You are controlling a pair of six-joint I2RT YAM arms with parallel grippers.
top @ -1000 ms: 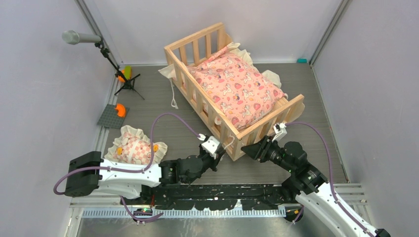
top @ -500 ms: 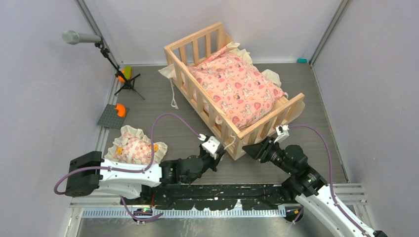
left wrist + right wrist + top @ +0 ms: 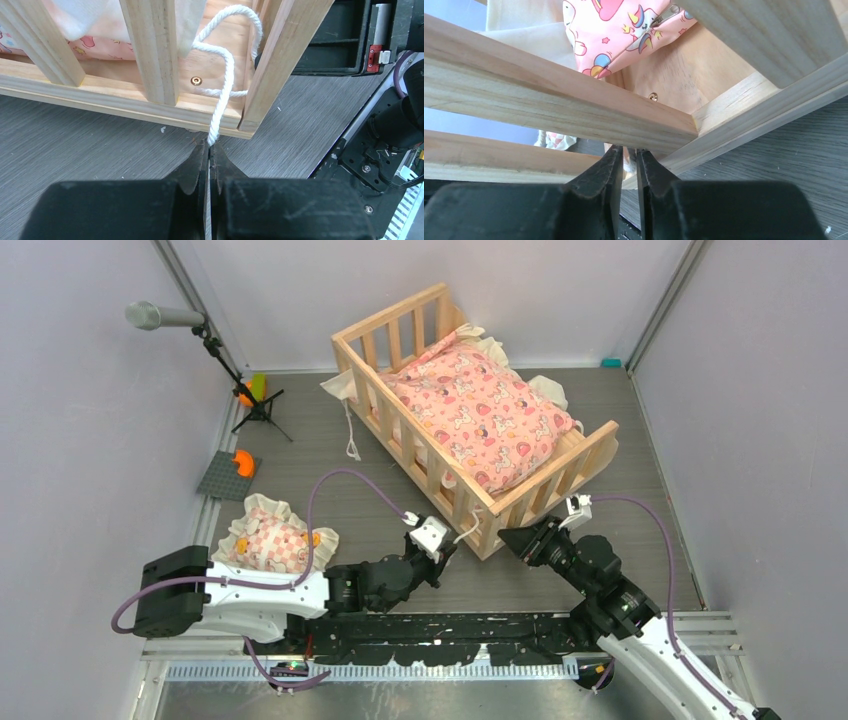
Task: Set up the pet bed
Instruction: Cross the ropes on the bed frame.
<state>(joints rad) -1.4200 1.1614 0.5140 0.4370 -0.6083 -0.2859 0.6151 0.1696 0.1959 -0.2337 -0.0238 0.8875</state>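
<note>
The left gripper (image 3: 208,146) is pinching the loose end of a white cord (image 3: 223,95), its fingers pressed together just below the near corner post (image 3: 280,55) of the pet bed (image 3: 548,465). The right gripper (image 3: 628,150) is reaching in between the corner post and the next slat, just above the bottom rail of the bed's near end, fingers drawn almost together with only a slit between them. Whether anything is caught in that slit I cannot tell.

The bed is sitting at an angle in the middle of the table (image 3: 330,440), its near corner pointing between the two arms. A pink cushion (image 3: 470,410) is lying inside it, and a small frilled pillow (image 3: 268,542) is waiting well apart on the left.

The frame looks rigid and fairly heavy for these fingers, smooth wood that will probably slide on the table rather than lift. Good places to take hold are likely the thin slats or the top rail, which fit between the fingers. The thick corner posts look too wide. The cord is soft and gives no control over the frame. Pulling it will likely only take up slack or tug the cushion.
</note>
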